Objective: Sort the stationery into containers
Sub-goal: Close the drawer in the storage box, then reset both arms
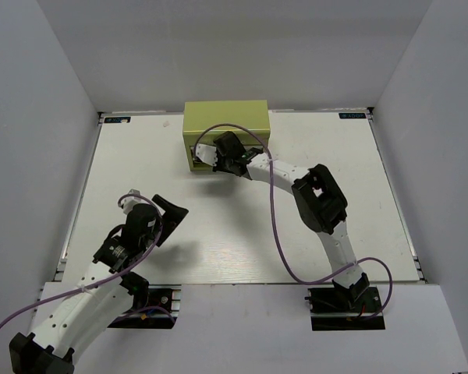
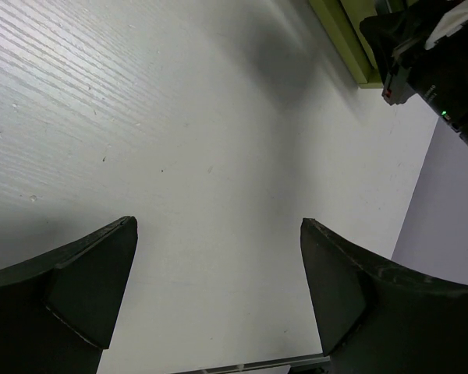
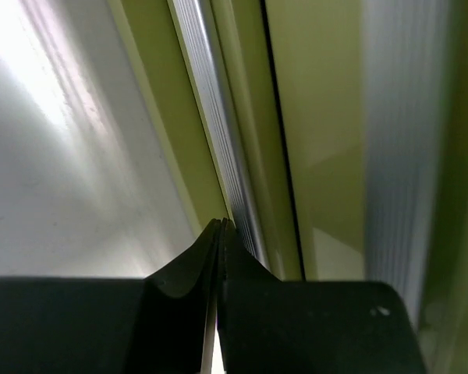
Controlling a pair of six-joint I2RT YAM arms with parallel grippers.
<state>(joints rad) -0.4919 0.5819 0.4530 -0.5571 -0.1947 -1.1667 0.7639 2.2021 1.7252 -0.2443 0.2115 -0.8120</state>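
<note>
The olive yellow-green tool chest (image 1: pixel 226 118) stands at the back middle of the table. My right gripper (image 1: pixel 215 158) is pressed against its front. In the right wrist view the gripper (image 3: pixel 221 226) is shut with nothing between the fingers, its tips against a ribbed silver strip (image 3: pixel 218 117) on the chest's front (image 3: pixel 327 117). My left gripper (image 1: pixel 170 214) hangs open and empty over bare table at the front left; the left wrist view shows its gap (image 2: pixel 218 226) wide, with a corner of the chest (image 2: pixel 339 39) far off. No pens or markers are in view.
The white table (image 1: pixel 140 156) is walled by grey panels at the back and both sides. The right arm (image 1: pixel 320 199) and its purple cable (image 1: pixel 274 226) stretch across the middle right. The right arm also shows in the left wrist view (image 2: pixel 437 62).
</note>
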